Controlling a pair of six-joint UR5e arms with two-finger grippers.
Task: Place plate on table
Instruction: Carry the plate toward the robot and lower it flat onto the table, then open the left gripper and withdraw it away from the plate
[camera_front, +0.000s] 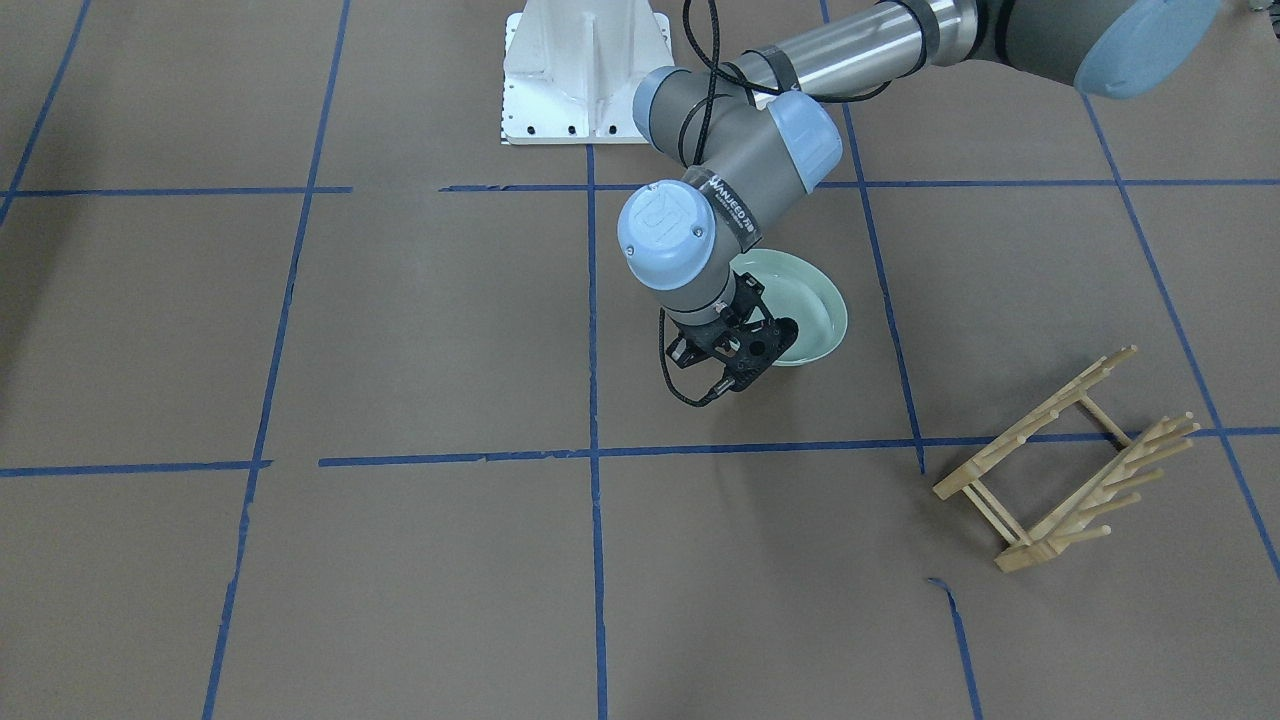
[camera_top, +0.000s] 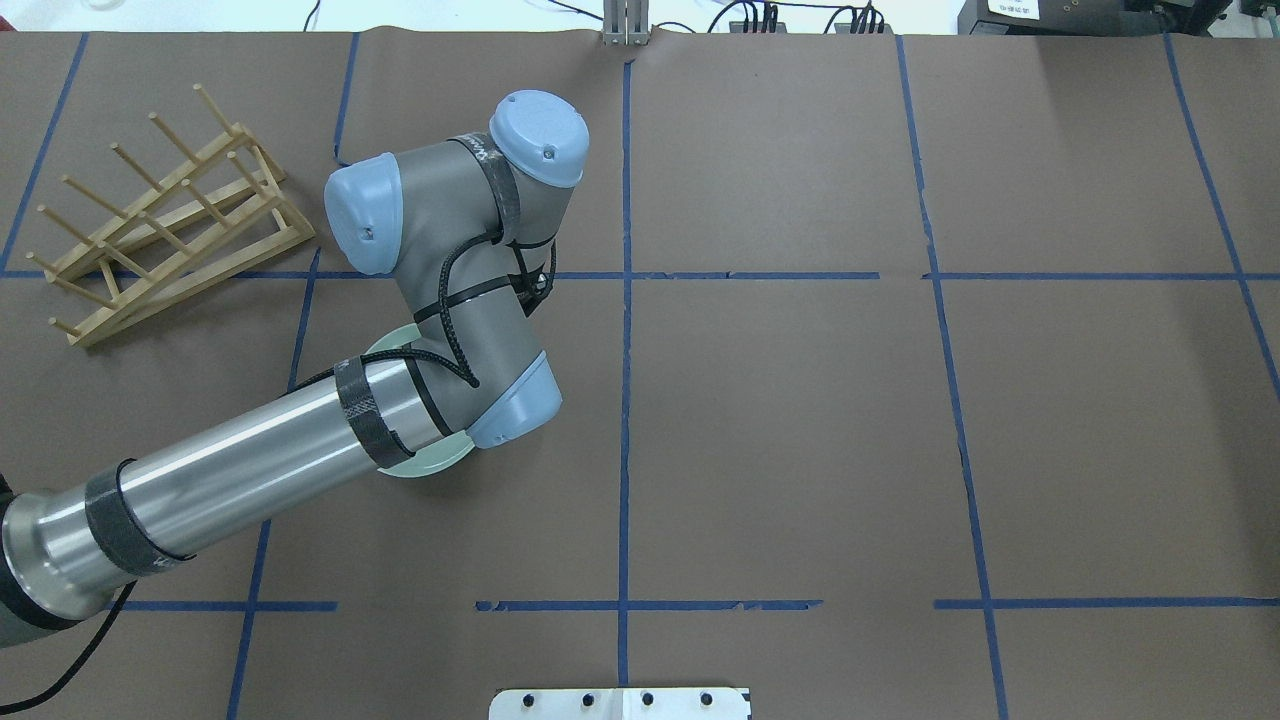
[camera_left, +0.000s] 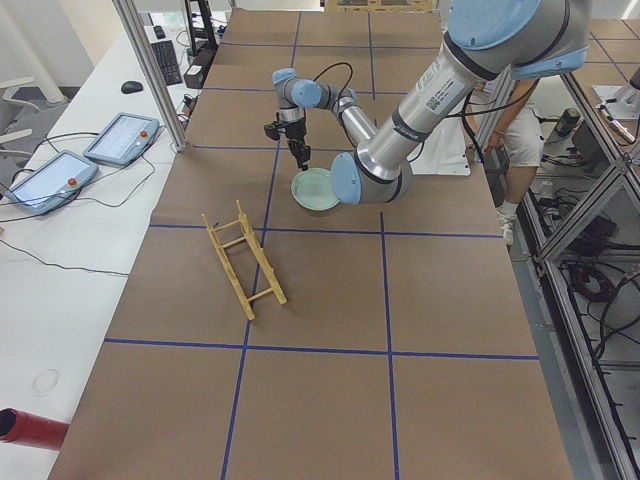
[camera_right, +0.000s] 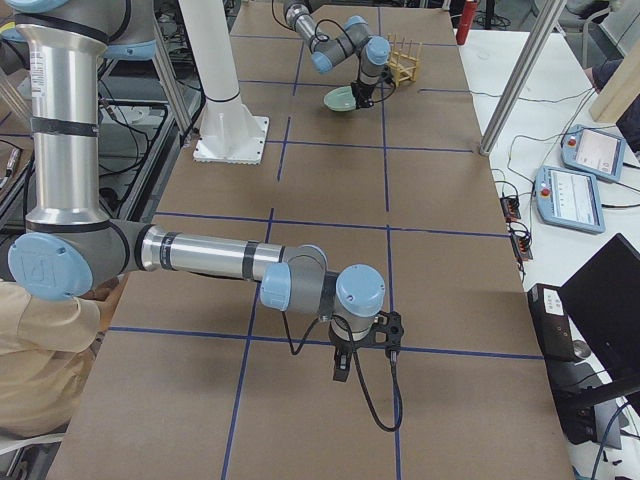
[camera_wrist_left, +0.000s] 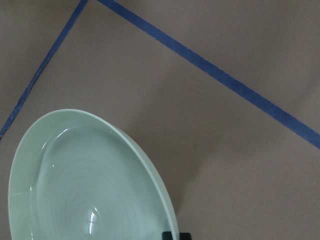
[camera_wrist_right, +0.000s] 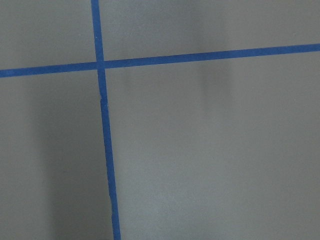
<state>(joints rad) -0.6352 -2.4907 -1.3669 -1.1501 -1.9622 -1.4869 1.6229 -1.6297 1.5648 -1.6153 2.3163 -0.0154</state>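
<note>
Plate tilted, rim pinched in left pincer, down near bench inside one blue-taped square, wooden peg rack well apart, right pincer elsewhere, open or closed unclear

A pale mint-green glossy round plate with a shallow raised rim and faint concentric rings in its well sits open side up. The left gripper pinches its rim on the side away from the robot's base. The plate is low over a flat brown paper-covered counter gridded with blue tape, inside one square on the robot's left. Whether its underside touches the counter cannot be told.
</note>
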